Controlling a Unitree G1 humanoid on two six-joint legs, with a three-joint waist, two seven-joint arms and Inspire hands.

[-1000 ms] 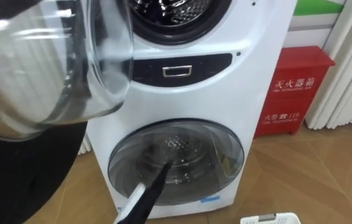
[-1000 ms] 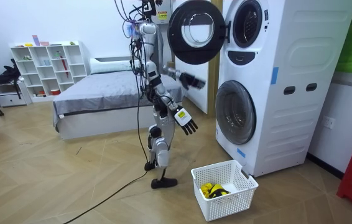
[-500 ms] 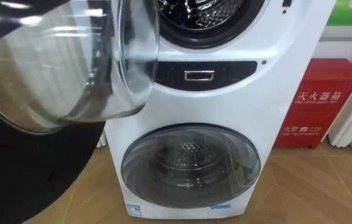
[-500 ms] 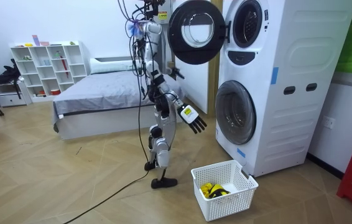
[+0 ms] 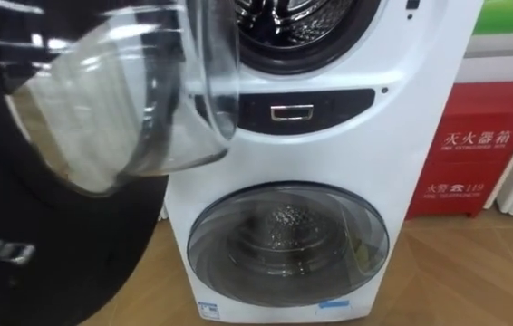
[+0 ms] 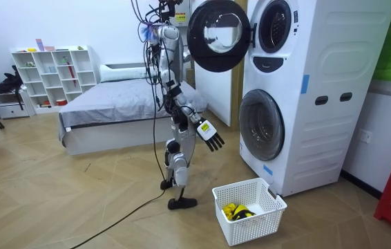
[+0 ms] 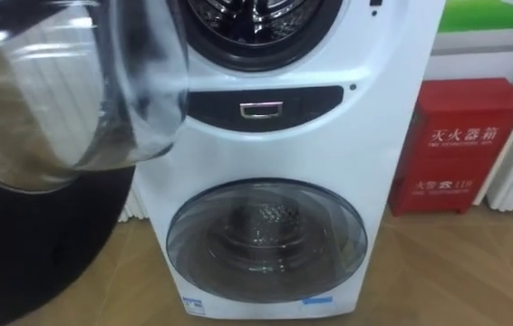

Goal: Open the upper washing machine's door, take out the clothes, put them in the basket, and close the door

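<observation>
So: a bedroom with a wooden floor (image 6: 78,200), as laid out in the room view. Nearest the camera, a white basket (image 6: 251,225) is parked on the floor just at the foot of the washing machine stack (image 6: 320,90). A small bundle of clothes (image 6: 235,210), yellow and dark, is seen lying in the bottom of it.

A bit further back the robot is stood upright facing the stack, with the basket near its feet on the room view's right. Its right hand (image 6: 211,137) is held low in front at about hip level, fingers spread and relaxed, nothing gripped in it.

The upper door (image 5: 120,100) is swung wide open to the left, right at head level. In the eye views its clear glass bowl and black rim are planted close up on the left side. Behind it the upper drum (image 5: 302,23) is left exposed. Whether anything lies inside can't be told, since only the lower bit of the shiny metal is seen.

Under that a dark control panel (image 5: 304,111) is set across the white front. The lower door (image 5: 288,244) is shut, with its drum visible through the glass. To the right of the stack a red cabinet (image 5: 476,149) is stood against the wall.

Far off on the left, a bed (image 6: 106,111) with grey covers and a white shelf (image 6: 50,76) are tucked against the back wall.
</observation>
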